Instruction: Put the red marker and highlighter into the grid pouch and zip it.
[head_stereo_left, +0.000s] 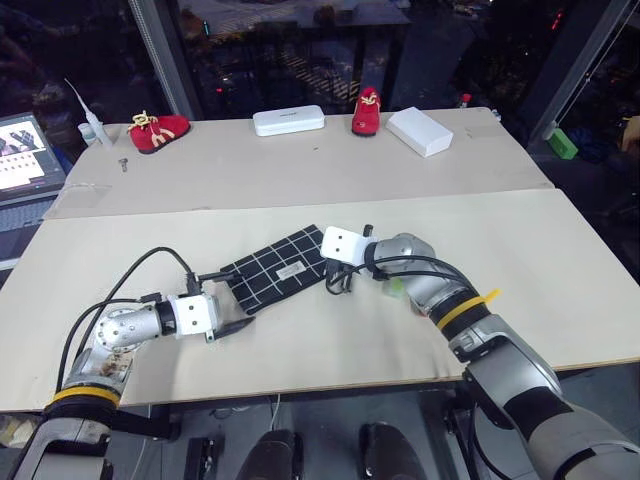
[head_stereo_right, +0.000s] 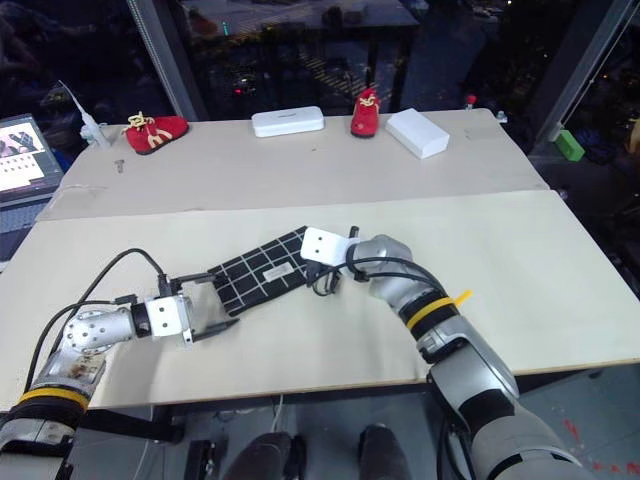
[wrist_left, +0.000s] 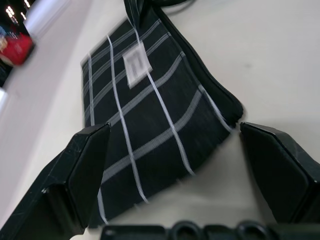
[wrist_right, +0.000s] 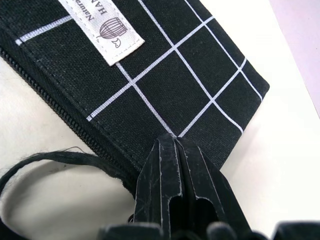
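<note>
Two grippers flank the grid pouch (head_stereo_left: 281, 269), which lies flat on the table (head_stereo_left: 560, 270). Left gripper (head_stereo_left: 228, 299) stands spread wide at the pouch's near corner, gripping nothing. Right gripper (head_stereo_left: 336, 279) is pressed together at the pouch's far end, its fingertips (wrist_right: 172, 165) against the zipper edge beside the pull loop (wrist_right: 45, 162). Highlighter (head_stereo_left: 397, 290) peeks out beneath the right arm.

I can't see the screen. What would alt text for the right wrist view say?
Closed black fingers of the right gripper press on the edge of the grid pouch, a black fabric pouch with white lines lying on a pale table. A white label sits on the pouch, the zipper runs along one side, and a black pull loop curls beside it.
</note>
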